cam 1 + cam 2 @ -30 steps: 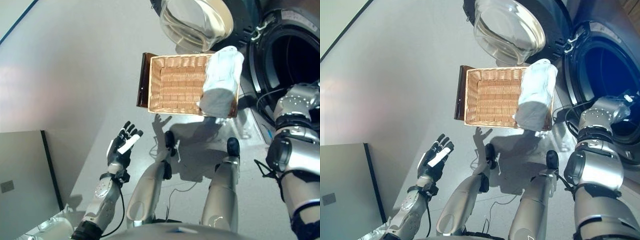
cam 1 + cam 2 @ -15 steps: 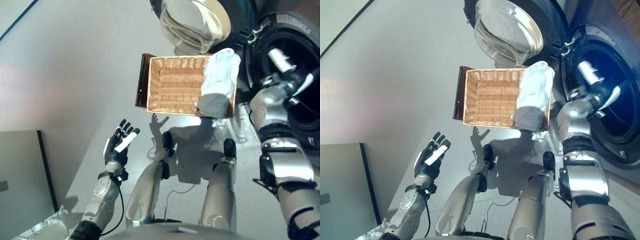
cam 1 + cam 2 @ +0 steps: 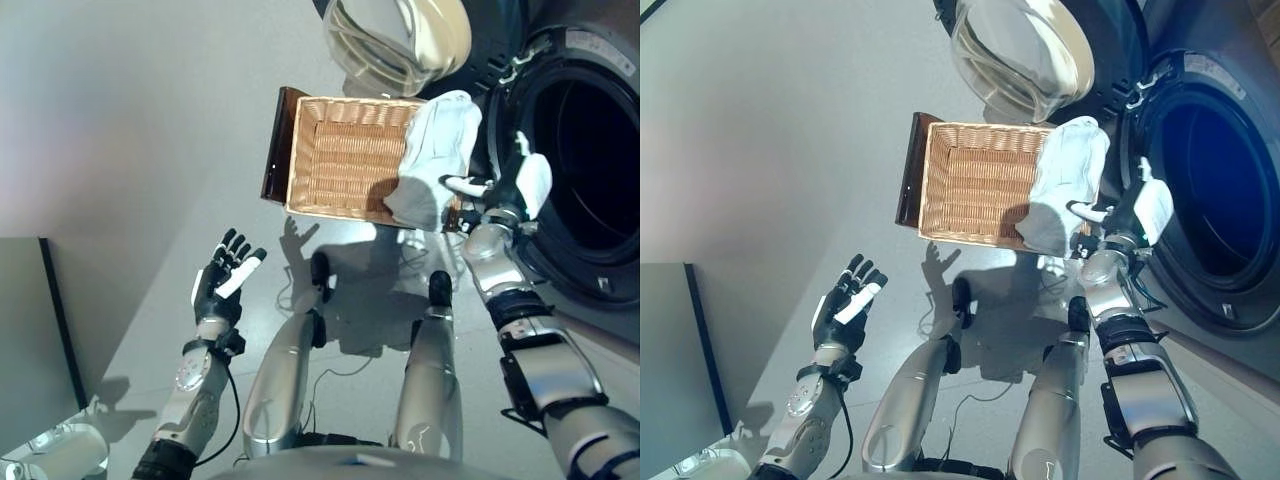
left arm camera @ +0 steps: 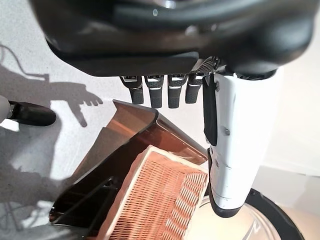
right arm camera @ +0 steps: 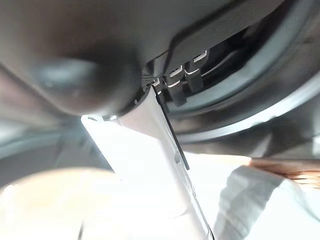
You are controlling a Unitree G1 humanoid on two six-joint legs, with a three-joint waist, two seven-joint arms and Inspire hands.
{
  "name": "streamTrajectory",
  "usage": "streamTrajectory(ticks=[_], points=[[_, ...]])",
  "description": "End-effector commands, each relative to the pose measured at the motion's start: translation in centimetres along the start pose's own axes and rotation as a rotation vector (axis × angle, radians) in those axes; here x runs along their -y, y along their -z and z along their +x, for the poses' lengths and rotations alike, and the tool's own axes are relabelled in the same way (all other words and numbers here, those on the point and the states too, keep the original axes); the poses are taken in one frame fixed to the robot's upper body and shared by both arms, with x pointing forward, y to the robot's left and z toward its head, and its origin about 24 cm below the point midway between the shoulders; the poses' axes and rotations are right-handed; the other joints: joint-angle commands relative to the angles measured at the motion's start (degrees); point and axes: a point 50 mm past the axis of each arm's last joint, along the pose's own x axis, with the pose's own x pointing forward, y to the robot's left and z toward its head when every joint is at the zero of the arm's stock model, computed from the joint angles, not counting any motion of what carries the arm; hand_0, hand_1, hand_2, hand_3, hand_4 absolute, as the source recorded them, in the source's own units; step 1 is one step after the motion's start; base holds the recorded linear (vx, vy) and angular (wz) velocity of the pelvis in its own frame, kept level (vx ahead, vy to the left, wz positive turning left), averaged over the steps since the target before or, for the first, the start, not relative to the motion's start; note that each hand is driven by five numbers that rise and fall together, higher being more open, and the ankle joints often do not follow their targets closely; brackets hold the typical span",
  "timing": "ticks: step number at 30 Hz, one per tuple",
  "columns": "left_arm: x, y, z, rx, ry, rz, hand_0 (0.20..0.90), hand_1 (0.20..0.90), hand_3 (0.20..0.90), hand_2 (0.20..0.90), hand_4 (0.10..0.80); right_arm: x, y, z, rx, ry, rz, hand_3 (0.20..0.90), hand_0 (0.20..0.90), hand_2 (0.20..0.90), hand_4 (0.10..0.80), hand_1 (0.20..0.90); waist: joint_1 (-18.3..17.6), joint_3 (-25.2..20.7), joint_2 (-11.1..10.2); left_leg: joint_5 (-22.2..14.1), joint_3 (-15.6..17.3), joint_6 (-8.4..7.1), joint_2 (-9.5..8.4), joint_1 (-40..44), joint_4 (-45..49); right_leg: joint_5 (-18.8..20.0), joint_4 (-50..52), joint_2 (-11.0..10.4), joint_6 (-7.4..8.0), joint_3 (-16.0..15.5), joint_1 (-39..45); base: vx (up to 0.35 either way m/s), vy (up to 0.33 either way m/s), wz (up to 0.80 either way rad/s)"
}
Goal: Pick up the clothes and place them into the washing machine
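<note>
The washing machine (image 3: 590,170) drum's dark interior hides any contents.

Tan woven wicker on the basket (image 3: 345,155), ribbed in fine rows, with a dark brown glossy panel along the edge away from the washing machine (image 3: 590,180). Plain white on the cloth (image 3: 435,155) draped over the basket's edge nearest the machine. Black around the machine's round opening, deep blue-black inside. Clear glass with a cream rim on the open door (image 3: 395,40). Pale grey on the floor (image 3: 130,140).
</note>
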Motion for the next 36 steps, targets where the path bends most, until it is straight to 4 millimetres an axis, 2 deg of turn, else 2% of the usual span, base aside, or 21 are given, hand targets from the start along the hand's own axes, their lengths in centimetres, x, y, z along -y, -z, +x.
streamTrajectory(ticks=[1, 6, 10, 14, 15, 17, 18, 19, 20, 25, 30, 31, 36], points=[[-0.8, -4.1, -0.4, 0.202, 0.036, 0.072, 0.9, 0.9, 0.9, 0.9, 0.8, 3.2, -3.7, 2.0, 0.261, 0.109, -0.179, 0.9, 0.9, 0.9, 0.8, 0.9, 1.4, -1.7, -0.7, -8.4, 0.9, -2.29, 1.25, -1.2, 7.4, 2.2, -4.0, 2.3, -6.23, -0.7, 1.0, 0.006, 0.018, 0.05], [-0.9, -4.2, -0.4, 0.211, 0.046, 0.089, 0.9, 0.9, 0.9, 0.9, 0.8, 3.5, -5.3, 2.4, 0.422, 0.066, -0.415, 0.9, 0.9, 0.9, 0.8, 0.9, 1.7, -1.5, -1.8, -8.3, 0.6, -2.51, 1.51, -1.5, 7.7, 2.2, -3.7, 2.3, -6.28, -1.0, 1.0, 0.0, 0.002, 0.01], [-1.1, -4.2, -0.5, 0.208, 0.062, 0.113, 0.9, 0.9, 0.9, 0.9, 0.8, 4.4, -6.1, 3.2, 0.552, 0.064, -0.678, 0.9, 0.9, 0.9, 0.8, 0.9, 2.1, -1.3, -2.6, -7.9, 0.3, -2.66, 1.7, -1.7, 7.5, 2.5, -3.9, 2.4, -6.23, -1.3, 0.8, 0.0, 0.0, 0.01], [-1.3, -4.1, -0.7, 0.197, 0.08, 0.141, 0.9, 0.9, 0.9, 0.9, 0.8, 4.6, -7.1, 3.7, 0.715, 0.032, -1.025, 0.9, 0.9, 0.9, 0.8, 0.9, 2.6, -1.2, -3.5, -7.8, 0.1, -2.87, 1.87, -1.9, 7.6, 2.5, -3.9, 2.4, -6.17, -1.6, 0.8, 0.0, 0.002, 0.07], [-1.3, -4.1, -0.7, 0.197, 0.08, 0.141, 0.9, 0.9, 0.9, 0.9, 0.8, 4.6, -7.1, 3.8, 0.715, 0.032, -1.025, 0.9, 0.9, 0.9, 0.8, 0.9, 2.6, -1.3, -3.5, -7.8, 0.1, -2.87, 1.87, -1.9, 7.6, 2.5, -3.9, 2.4, -6.17, -1.6, 0.8, 0.002, 0.0, 0.08], [-1.4, -4.0, -0.8, 0.188, 0.102, 0.159, 0.9, 0.9, 0.9, 0.9, 0.8, 4.5, -7.8, 3.9, 0.848, -0.01, -1.266, 0.9, 0.9, 0.9, 0.8, 0.9, 3.0, -1.2, -4.2, -8.1, -0.2, -3.09, 1.85, -1.9, 7.8, 2.3, -3.9, 2.3, -6.08, -1.8, 1.1, 0.008, 0.004, 0.05], [-1.3, -4.0, -0.8, 0.19, 0.101, 0.157, 0.9, 0.9, 0.9, 0.9, 0.8, 4.5, -7.9, 3.9, 0.85, -0.009, -1.267, 0.9, 0.9, 0.9, 0.8, 0.9, 3.0, -1.2, -4.1, -7.8, -0.2, -3.07, 1.87, -2.1, 7.7, 2.5, -4.1, 2.3, -6.07, -1.8, 0.9, 0.0, 0.0, 0.0], [-1.4, -3.9, -0.9, 0.177, 0.112, 0.165, 0.9, 0.9, 0.9, 0.9, 0.8, 4.7, -8.3, 4.1, 0.908, -0.034, -1.386, 0.9, 0.9, 0.9, 0.8, 0.9, 3.2, -1.3, -4.5, -7.7, -0.3, -3.17, 1.95, -2.3, 7.8, 2.6, -4.0, 2.2, -6.05, -1.9, 0.6, 0.0, 0.0, 0.0], [-1.3, -3.8, -0.9, 0.175, 0.113, 0.165, 0.9, 0.9, 0.9, 0.9, 0.8, 4.5, -8.1, 4.1, 0.909, -0.056, -1.41, 0.9, 0.9, 0.9, 0.8, 0.9, 3.3, -1.3, -4.6, -7.6, -0.4, -3.18, 1.97, -2.4, 7.8, 2.6, -4.1, 2.2, -6.04, -2.1, 0.6, 0.006, 0.003, 0.04], [-1.2, -3.8, -0.8, 0.169, 0.116, 0.167, 0.9, 0.9, 0.9, 0.9, 0.8, 4.1, -9.6, 4.1, 0.977, -0.087, -1.482, 0.9, 0.9, 0.9, 0.8, 0.9, 3.7, -1.1, -5.3, -7.4, -0.7, -3.27, 1.98, -2.5, 7.6, 2.6, -4.5, 2.2, -6.04, -2.3, 0.7, 0.005, 0.004, 0.04], [-1.0, -3.9, -0.7, 0.177, 0.11, 0.162, 0.9, 0.9, 0.9, 0.9, 0.8, 3.8, -11.0, 4.1, 1.006, -0.085, -1.485, 0.9, 0.9, 0.9, 0.8, 0.9, 3.8, -0.7, -5.6, -7.2, -0.9, -3.29, 2.05, -2.7, 7.5, 2.6, -4.6, 2.1, -6.12, -2.5, 0.7, 0.004, -0.001, 0.03], [-1.0, -4.0, -0.6, 0.182, 0.108, 0.163, 0.9, 0.9, 0.9, 0.9, 0.8, 3.5, -11.8, 3.9, 1.026, -0.083, -1.479, 0.9, 0.9, 0.9, 0.8, 0.9, 4.0, -0.6, -5.7, -7.2, -1.1, -3.31, 2.01, -2.8, 7.5, 2.5, -4.5, 2.1, -6.14, -2.6, 0.7, 0.0, 0.0, 0.0], [-0.9, -4.1, -0.6, 0.194, 0.102, 0.154, 0.9, 0.9, 0.9, 0.9, 0.8, 3.4, -12.6, 4.0, 1.03, -0.086, -1.474, 0.9, 0.9, 0.9, 0.8, 0.9, 4.4, -0.2, -5.7, -6.8, -1.3, -3.33, 1.94, -2.8, 6.8, 2.6, -4.9, 2.0, -6.13, -3.0, 0.8, 0.0, 0.0, 0.0]])
